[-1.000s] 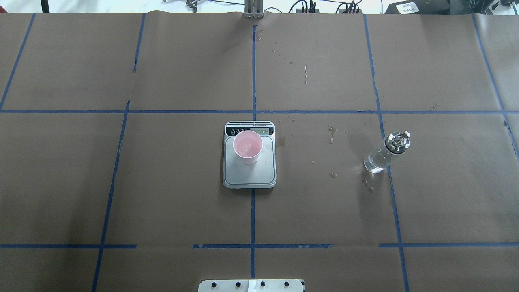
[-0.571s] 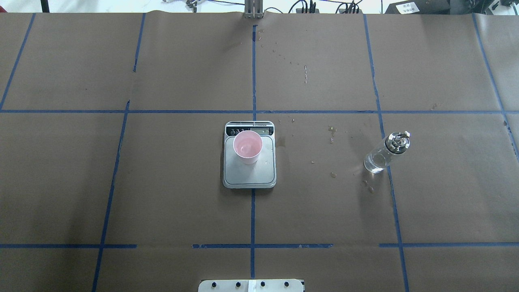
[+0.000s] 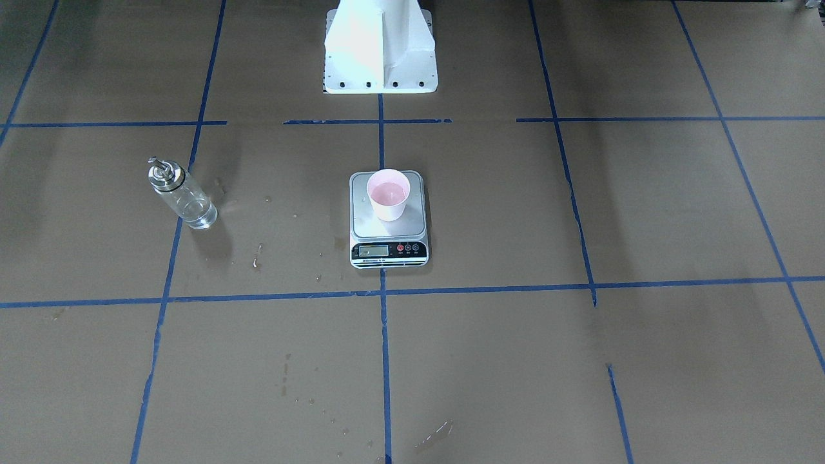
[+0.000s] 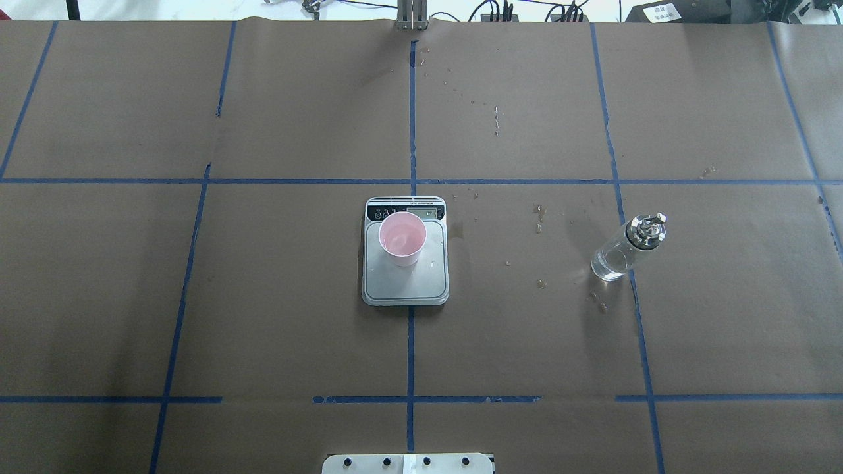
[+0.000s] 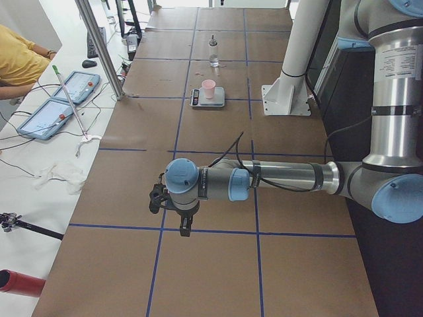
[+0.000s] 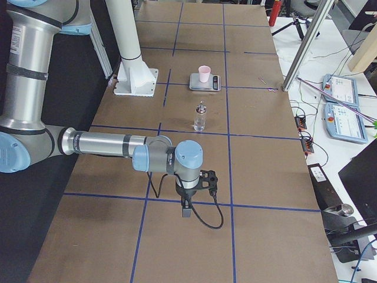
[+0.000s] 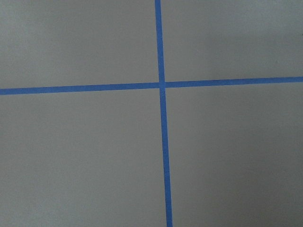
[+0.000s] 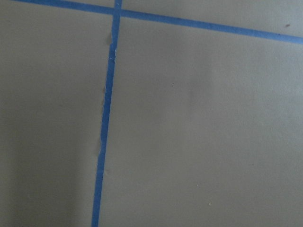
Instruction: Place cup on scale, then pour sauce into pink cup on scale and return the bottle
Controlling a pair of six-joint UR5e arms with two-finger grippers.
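The pale pink cup [image 4: 402, 237] stands upright on the scale [image 4: 405, 286] at the table's centre; it also shows in the front view [image 3: 388, 193]. The clear glass bottle [image 4: 622, 251] with its silver spout cap stands upright to the right and holds clear sauce; the front view shows it at the left [image 3: 184, 198]. Both grippers are far from these things. The left gripper [image 5: 185, 228] hangs over a tape cross at the table's left end. The right gripper [image 6: 186, 209] hangs over the right end. I cannot tell whether either is open or shut.
Blue tape lines grid the brown paper table. Small wet spots [image 4: 540, 283] lie between scale and bottle. The white robot base [image 3: 380, 45] stands behind the scale. Tablets and cables [image 5: 63, 99] lie on the operators' side, beside a person in yellow [image 5: 20, 59].
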